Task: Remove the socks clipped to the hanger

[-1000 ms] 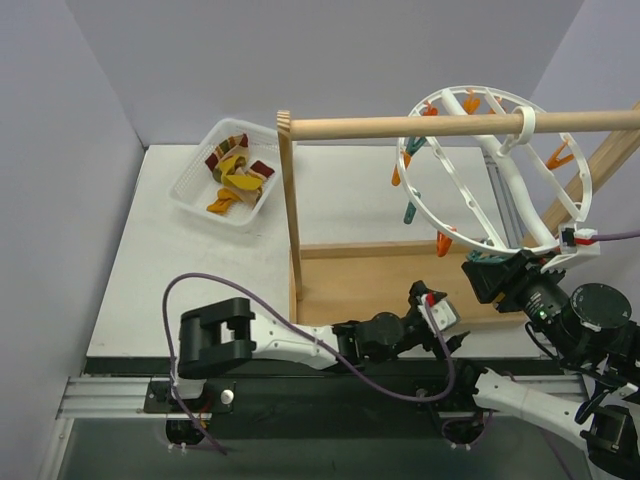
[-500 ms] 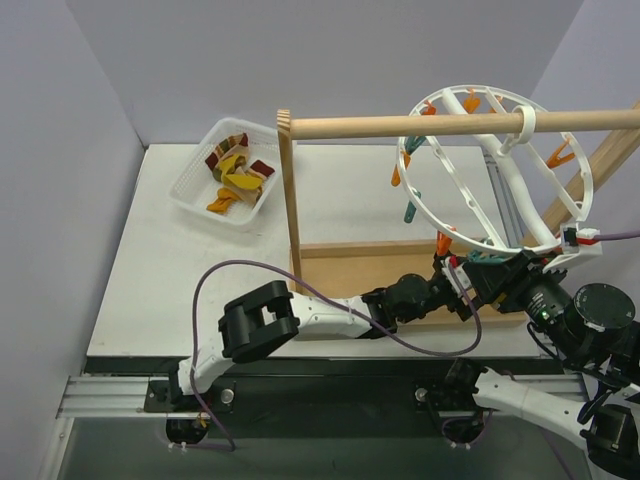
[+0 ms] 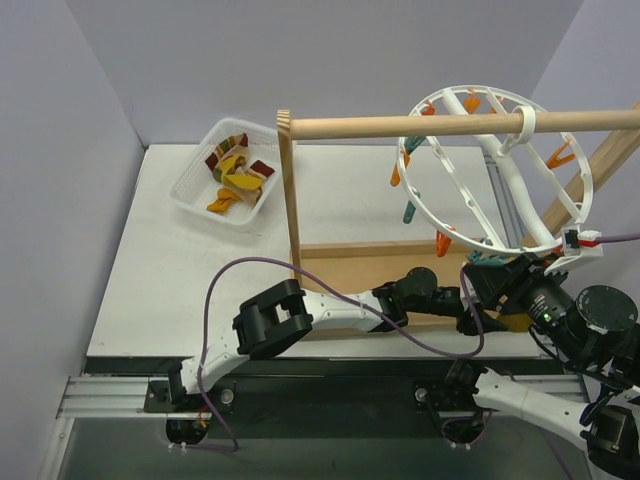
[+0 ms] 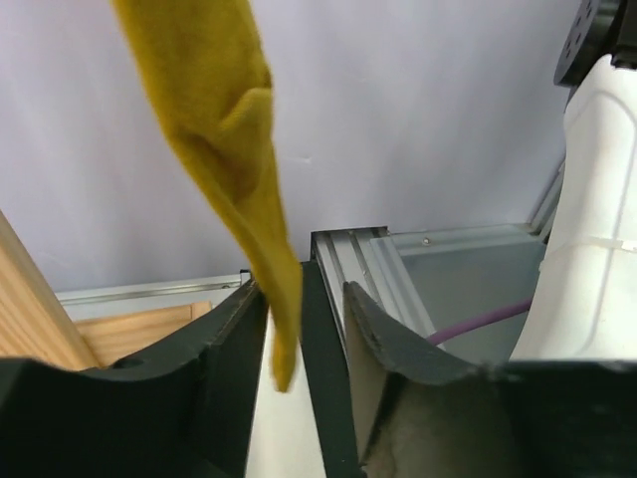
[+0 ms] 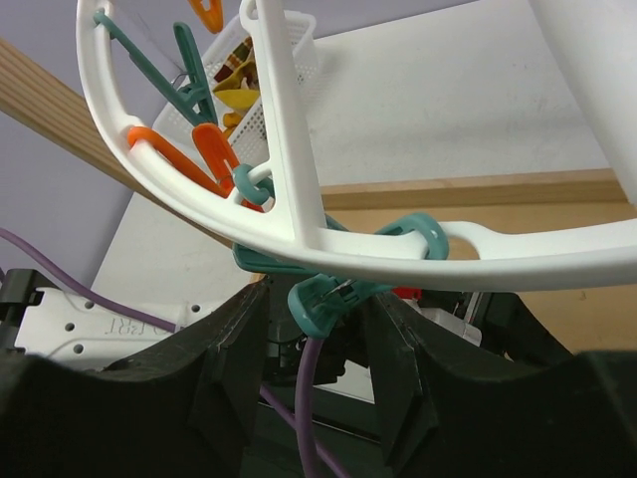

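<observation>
The white ring hanger (image 3: pixel 515 185) hangs from the wooden rod at the right. Its rim and a spoke (image 5: pixel 289 159) fill the right wrist view. One mustard sock (image 4: pixel 224 129) hangs down between the fingers of my left gripper (image 4: pixel 302 299), which stands open: the sock lies by the left finger and is not pinched. From above, a bit of that sock (image 3: pixel 517 322) shows under the hanger's near rim by my left gripper (image 3: pixel 478 318). My right gripper (image 5: pixel 318 299) is shut on a teal clip (image 5: pixel 343 294) under the rim, seen from above at the right gripper (image 3: pixel 500 285).
A white mesh basket (image 3: pixel 195 185) at the back left holds several removed socks (image 3: pixel 238 175). The wooden rack's rod (image 3: pixel 400 126), post (image 3: pixel 290 200) and base (image 3: pixel 370 275) stand mid-table. Orange and teal clips (image 3: pixel 408 212) dangle from the ring. A purple cable (image 3: pixel 300 268) loops over the left arm.
My left arm has swung right from the table's front to under the hanger, and its jaws have narrowed around the hanging mustard sock. The right gripper and hanger have stayed put.
</observation>
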Available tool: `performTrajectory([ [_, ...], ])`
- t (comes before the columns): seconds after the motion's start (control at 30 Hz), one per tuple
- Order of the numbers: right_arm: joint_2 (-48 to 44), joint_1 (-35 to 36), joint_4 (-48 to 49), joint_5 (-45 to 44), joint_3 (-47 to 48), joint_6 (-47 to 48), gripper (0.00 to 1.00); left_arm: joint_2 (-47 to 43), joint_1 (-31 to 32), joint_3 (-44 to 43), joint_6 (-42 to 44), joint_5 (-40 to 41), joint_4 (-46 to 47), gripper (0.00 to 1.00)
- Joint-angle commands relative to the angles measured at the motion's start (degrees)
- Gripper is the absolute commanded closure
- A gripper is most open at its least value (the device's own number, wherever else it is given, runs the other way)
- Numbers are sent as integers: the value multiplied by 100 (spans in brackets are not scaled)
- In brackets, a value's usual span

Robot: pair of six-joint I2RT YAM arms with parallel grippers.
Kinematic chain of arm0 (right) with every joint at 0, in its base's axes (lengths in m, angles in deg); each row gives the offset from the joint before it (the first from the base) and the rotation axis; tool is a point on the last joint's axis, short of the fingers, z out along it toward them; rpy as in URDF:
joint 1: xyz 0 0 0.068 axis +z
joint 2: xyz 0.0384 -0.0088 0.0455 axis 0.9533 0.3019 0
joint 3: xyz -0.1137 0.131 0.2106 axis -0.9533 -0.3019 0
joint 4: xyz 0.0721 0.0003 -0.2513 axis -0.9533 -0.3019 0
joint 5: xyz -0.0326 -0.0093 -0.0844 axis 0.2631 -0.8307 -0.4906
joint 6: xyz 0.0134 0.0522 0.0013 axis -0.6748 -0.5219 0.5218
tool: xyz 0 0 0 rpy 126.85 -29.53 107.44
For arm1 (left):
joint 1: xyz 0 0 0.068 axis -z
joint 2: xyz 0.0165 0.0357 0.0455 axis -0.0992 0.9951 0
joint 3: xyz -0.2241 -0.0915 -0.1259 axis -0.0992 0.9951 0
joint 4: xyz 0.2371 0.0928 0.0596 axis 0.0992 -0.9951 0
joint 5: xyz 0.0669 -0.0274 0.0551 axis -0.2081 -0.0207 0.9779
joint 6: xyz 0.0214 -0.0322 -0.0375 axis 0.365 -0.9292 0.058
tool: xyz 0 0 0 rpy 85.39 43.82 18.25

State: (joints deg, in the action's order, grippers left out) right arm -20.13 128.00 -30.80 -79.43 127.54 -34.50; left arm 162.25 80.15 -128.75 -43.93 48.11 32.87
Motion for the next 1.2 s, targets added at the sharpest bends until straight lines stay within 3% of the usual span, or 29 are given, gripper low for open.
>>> performTrajectory([
  [0.0,10,33,5,38,18,-72,58,-165,-1,-241,-259,108,-161,60],
  [0.13,-34,33,-13,-24,-8,-99,58,-376,-1,-171,-460,295,-346,80],
  [0.17,-34,33,-13,-24,-8,-107,58,-455,7,-144,-504,304,-407,91],
  [0.27,-43,33,-39,-6,18,-107,56,-752,-1,22,-759,260,-461,100],
  [0.33,-26,33,-162,3,53,-125,53,-973,-45,469,-996,173,-295,100],
  [0.53,-131,24,-487,38,132,-143,29,-2133,-370,2102,-1892,-223,337,100],
  [0.67,-228,33,-593,178,88,-107,18,-2915,-511,2668,-2245,-591,384,100],
  [0.9,-104,24,-593,1100,457,16,16,-3592,-572,3010,-2737,-1391,137,100],
  [1.17,-175,33,-593,1786,659,103,16,-4559,-827,3679,-3001,-1603,94,100],
])
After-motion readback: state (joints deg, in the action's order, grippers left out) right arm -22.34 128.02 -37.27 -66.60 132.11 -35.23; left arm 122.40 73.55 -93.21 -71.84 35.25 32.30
